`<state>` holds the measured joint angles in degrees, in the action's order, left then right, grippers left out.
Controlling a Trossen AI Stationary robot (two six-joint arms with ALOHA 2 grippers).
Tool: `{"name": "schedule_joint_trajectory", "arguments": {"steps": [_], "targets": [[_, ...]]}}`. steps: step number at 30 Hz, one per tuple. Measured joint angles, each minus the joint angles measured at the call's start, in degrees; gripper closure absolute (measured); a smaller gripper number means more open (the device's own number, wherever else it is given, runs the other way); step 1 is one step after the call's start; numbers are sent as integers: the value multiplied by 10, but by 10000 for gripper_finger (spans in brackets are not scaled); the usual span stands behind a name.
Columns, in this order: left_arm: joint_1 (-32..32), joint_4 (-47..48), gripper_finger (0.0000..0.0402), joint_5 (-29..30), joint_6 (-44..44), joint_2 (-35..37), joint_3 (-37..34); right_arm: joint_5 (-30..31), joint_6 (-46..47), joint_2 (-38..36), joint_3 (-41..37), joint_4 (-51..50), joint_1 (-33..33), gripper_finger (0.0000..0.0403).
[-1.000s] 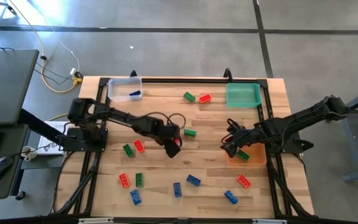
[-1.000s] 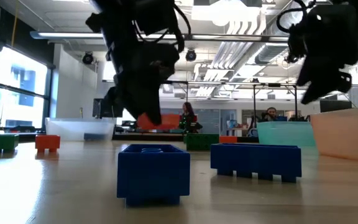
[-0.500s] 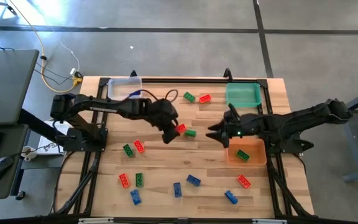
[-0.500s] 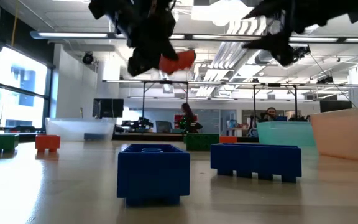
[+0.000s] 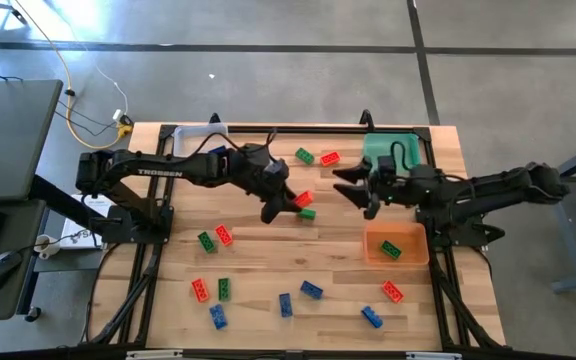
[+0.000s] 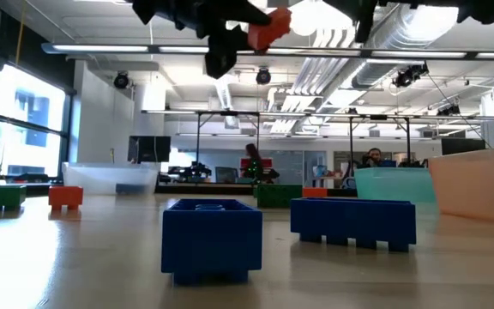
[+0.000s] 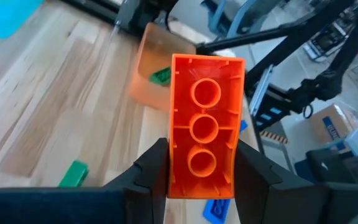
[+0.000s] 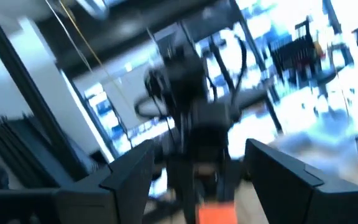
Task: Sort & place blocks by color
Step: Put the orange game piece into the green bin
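Observation:
My left gripper hangs high over the middle of the table, shut on a red block. The left wrist view shows the block's hollow underside. In the low view the block is near the top, far above the table. My right gripper is open and points left at the held block, a short gap away. The right wrist view shows my right gripper's fingers spread wide, with the block between them farther off. Other red, green and blue blocks lie flat on the table. My left gripper pinches the red block between its two fingers, one on each long side, at the near end of the block. The fingers reach in from the table's left. The block sticks out past the fingertips toward the right arm, lifted clear of the table.
A clear bin sits at the far left. A teal bin is at the far right, partly under my right arm. An orange bin holds a green block. A green block lies under the held one. Several loose blocks fill the near half.
My left gripper has risen from low over the table and moved toward the far edge and right, carrying the red block up with it. My right gripper has left the orange bin, moved up and toward the far edge, and turned to point left at the block.

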<state>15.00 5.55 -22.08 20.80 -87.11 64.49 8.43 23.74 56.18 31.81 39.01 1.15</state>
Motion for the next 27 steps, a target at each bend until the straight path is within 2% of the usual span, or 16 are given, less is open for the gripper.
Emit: {"name": "schedule_joint_trajectory", "arguments": {"steps": [5,10,13,18,23,27], "targets": [[4,-41,293,-30,0,0,0,5,-33,0,0,72,-28,160],[4,-70,293,-38,12,0,0,-12,-40,6,36,62,-62,140],[10,-80,293,-42,15,0,0,-40,-61,17,76,18,-71,130],[20,-92,293,-45,20,1,0,-58,-72,48,129,-122,-69,128],[26,-96,293,-56,21,1,0,-99,-67,86,149,-135,-62,128],[27,-98,293,-60,20,1,0,-104,-44,112,151,-138,-62,128]]}}
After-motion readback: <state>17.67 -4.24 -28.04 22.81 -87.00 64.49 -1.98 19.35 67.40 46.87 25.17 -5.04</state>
